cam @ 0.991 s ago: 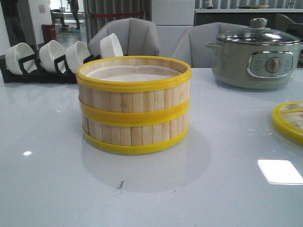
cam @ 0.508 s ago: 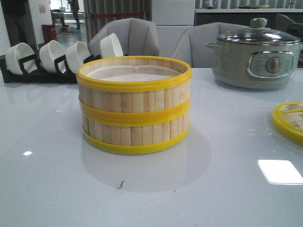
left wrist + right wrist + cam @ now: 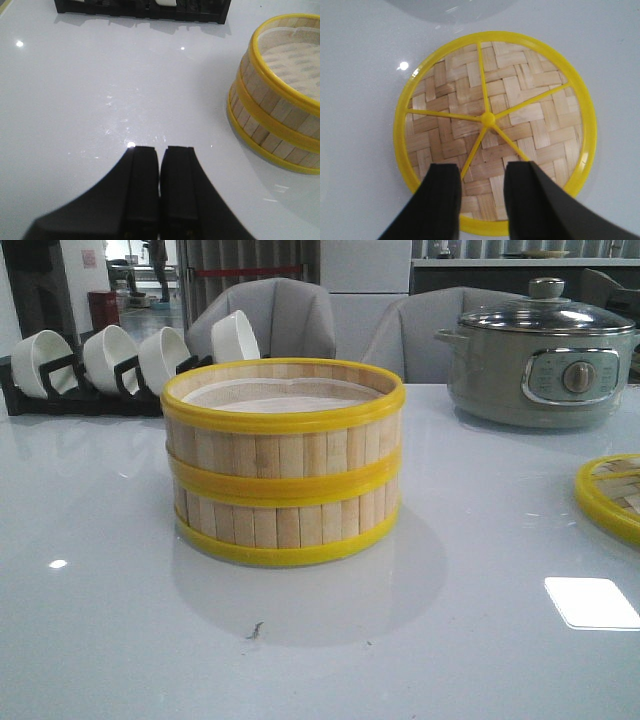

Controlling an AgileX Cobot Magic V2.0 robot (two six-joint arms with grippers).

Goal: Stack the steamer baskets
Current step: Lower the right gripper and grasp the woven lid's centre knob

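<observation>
Nearest in the front view lies the bare glossy worktop (image 3: 120, 640), with a small dark mark on it just ahead of the steamer baskets (image 3: 284, 460). The two baskets stand one on top of the other near the middle of the worktop, squarely lined up, yellow rims meeting at the waist and a white liner showing inside the upper one. At the right edge, about level with the stack but well apart from it, lies the flat woven lid (image 3: 611, 496), only partly in view. The right fingers (image 3: 481, 197) hover over that lid with a gap between them – open, holding nothing – and the lid's yellow spokes and centre knob show beyond the tips. The left fingers (image 3: 159, 190) are pressed together, closed on nothing, above bare worktop beside the stack. Farther back, a grey-green electric pot (image 3: 540, 360) with a glass lid stands at the right, and a black rack of white bowls (image 3: 110, 365) at the left.
</observation>
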